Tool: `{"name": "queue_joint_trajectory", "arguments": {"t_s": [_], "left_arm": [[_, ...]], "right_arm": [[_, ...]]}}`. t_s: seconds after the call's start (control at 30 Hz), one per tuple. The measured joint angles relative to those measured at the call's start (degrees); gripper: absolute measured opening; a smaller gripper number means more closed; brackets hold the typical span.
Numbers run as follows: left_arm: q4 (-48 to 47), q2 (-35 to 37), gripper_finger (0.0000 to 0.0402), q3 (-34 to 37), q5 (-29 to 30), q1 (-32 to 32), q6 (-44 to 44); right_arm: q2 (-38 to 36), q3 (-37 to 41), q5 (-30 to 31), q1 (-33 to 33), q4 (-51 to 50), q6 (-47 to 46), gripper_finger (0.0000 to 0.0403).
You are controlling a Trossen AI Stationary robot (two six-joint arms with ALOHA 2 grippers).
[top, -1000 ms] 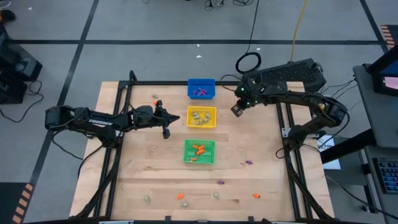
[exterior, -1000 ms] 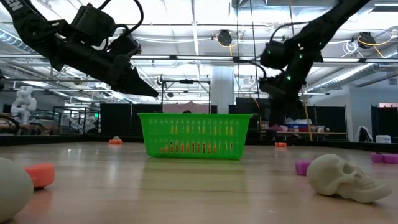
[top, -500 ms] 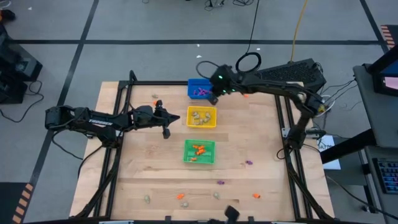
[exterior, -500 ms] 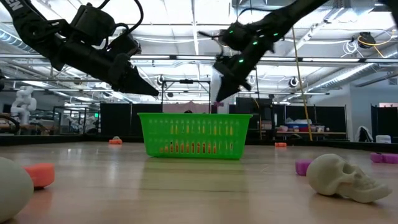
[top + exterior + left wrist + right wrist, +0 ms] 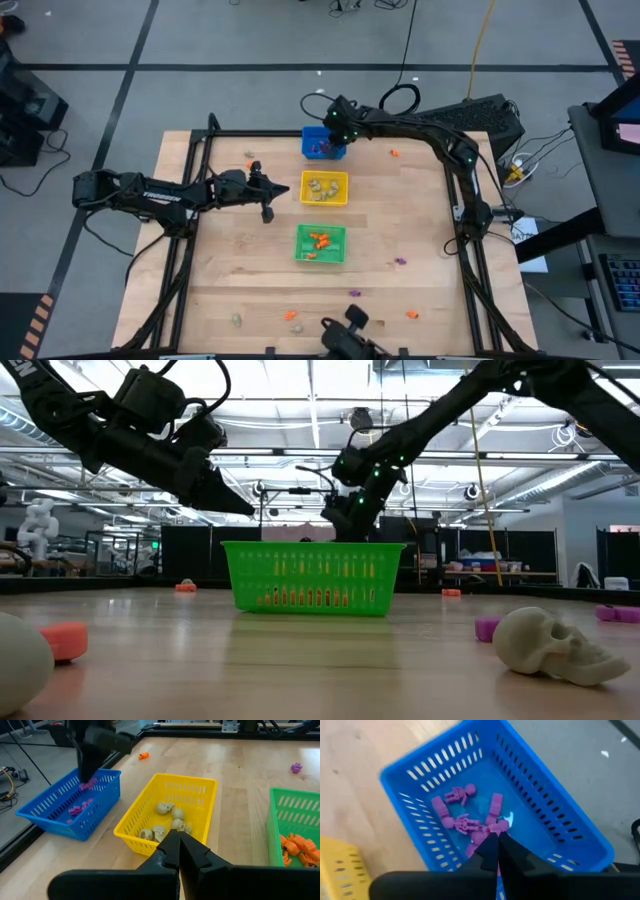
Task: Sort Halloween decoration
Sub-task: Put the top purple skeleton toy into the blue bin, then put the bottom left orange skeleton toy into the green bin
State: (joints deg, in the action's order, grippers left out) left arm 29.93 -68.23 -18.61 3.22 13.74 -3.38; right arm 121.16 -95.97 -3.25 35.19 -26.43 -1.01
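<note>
R tool point(image 5: 496, 845) hangs over the blue bin point(image 5: 312, 134) at the far edge of the worktop point(image 5: 420, 220), fingers pressed together. A purple trinket point(image 5: 492, 826) sits right at the tips in the R wrist view; can't tell if it's pinched or just lying in the bin beneath. More purple trinkets point(image 5: 458, 795) lie on the bin floor, incl. a small figure and a skeleton-like piece.

L tool point(image 5: 178, 845) hovers beside the yellow bin point(image 5: 197, 787), on its L side per the high view, fingers pressed together, nothing between them. L arm is stretched out well above the worktop.

3 bins stand in a row down the middle: blue farthest, yellow in the middle w/ pale skulls point(image 5: 172, 822), green bin point(image 5: 322, 231) nearest w/ orange trinkets point(image 5: 319, 240).

Loose pieces on the worktop:
- orange one point(image 5: 394, 153) near the far edge, R of the blue bin
- an orange and an olive one point(image 5: 252, 164) near the far L corner
- purple one point(image 5: 400, 260) R of the green bin
- purple one point(image 5: 353, 293) nearer the front
- along the front: olive point(image 5: 237, 320), orange point(image 5: 290, 315), olive point(image 5: 347, 313), orange point(image 5: 410, 314)

Low view: pale skull point(image 5: 555, 645) up close on the R, purple piece point(image 5: 487, 627) just behind it, orange piece point(image 5: 64, 641) on the L next to a pale rounded shape at the frame edge.
</note>
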Motion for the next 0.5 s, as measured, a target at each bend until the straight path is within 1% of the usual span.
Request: {"name": "queue_joint_trajectory", "arguments": {"t_s": [0.13, 0.23, 0.33, 0.5], "left_arm": [[-0.02, 0.0, 0.0, 0.0, 0.0, 0.0, 0.0], [-0.02, 0.0, 0.0, 0.0, 0.0, 0.0, 0.02], [-0.02, 0.0, 0.0, 0.0, 0.0, 0.0, 0.01], [-0.02, 0.0, 0.0, 0.0, 0.0, 0.0, 0.0]], "right_arm": [[1.04, -0.12, 0.01, 0.52, 0.02, -0.02, 0.0001], [0.9, -0.19, 0.24, 0.53, 0.08, 0.41, 0.0013], [-0.82, -0.19, 0.42, 0.32, -0.86, 0.71, 0.0042], [-5.44, -0.19, 0.6, -0.57, -2.51, 0.94, 0.0105]]}}
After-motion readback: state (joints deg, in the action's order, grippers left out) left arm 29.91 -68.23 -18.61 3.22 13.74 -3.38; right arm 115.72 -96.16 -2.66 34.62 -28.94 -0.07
